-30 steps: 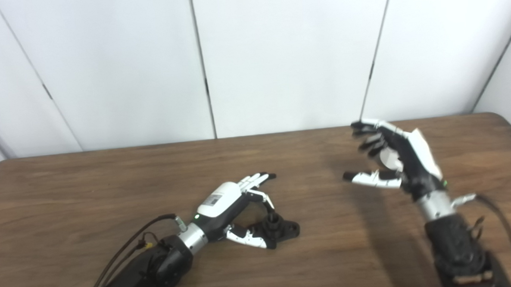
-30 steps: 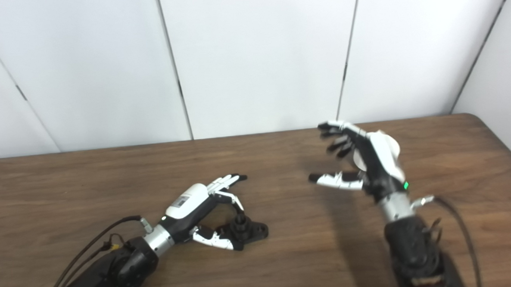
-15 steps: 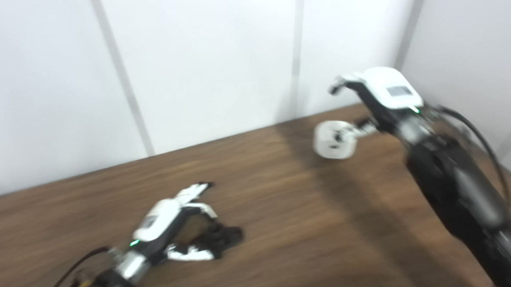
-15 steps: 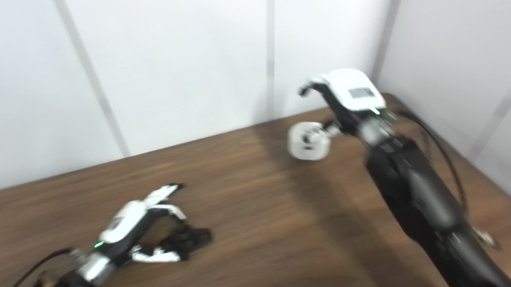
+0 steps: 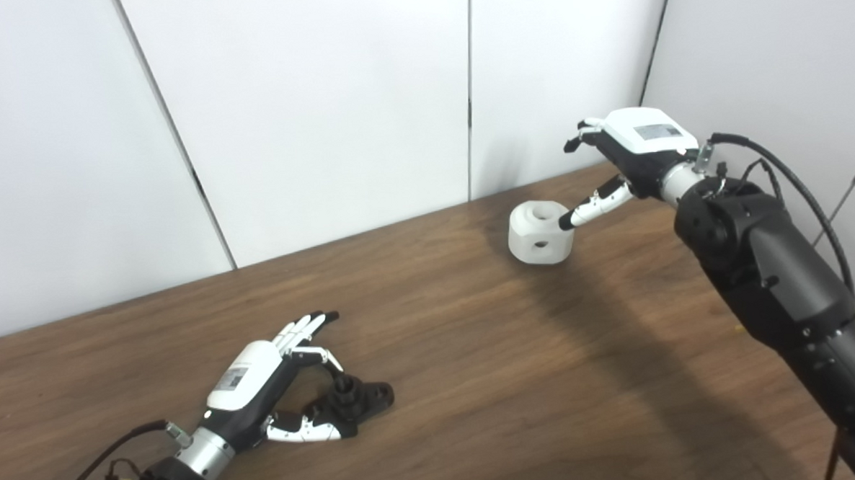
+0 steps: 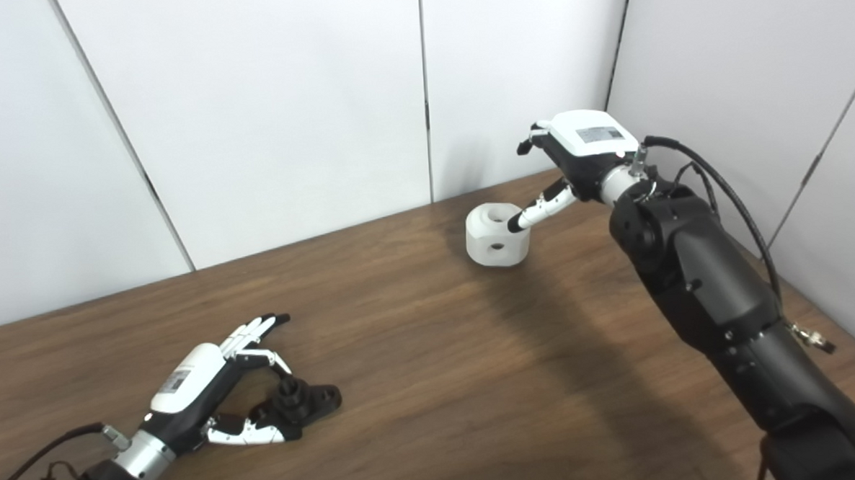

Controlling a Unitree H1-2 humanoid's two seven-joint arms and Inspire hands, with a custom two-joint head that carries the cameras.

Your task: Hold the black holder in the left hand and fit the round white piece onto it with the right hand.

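Left hand (image 5: pixel 260 377): low in the lower left of the frame, resting on the table, its arm coming in from the bottom left corner. Three fingers are stretched forward close together, the index finger bends down to the post of the black holder, the thumb lying along the near side of the holder. It holds the holder between thumb and bent index finger; I would call it closed.

Black holder (image 5: pixel 355 400): flat on the wood in the lower left, just right of the left hand's palm, between thumb and fingers. A short upright post stands on its flat base.

Right hand (image 6: pixel 575 154): upper right of the frame, raised above the far part of the table, palm down, white back plate facing up. The thumb points down-left, its dark tip touching the right top edge of the white piece. The other fingers curl at the far side, clear of the piece. It grips nothing, fingers apart.

Round white piece (image 5: pixel 540 232): on the table in the upper middle-right, close to the wall, well apart from the holder. A stubby cylinder with a hole in its top and a small hole in its side facing us.

Table (image 5: pixel 477 382): dark brown wood, filling the lower half of the frame.

Wall (image 5: pixel 320 93): plain white panels with dark seams, across the upper half.
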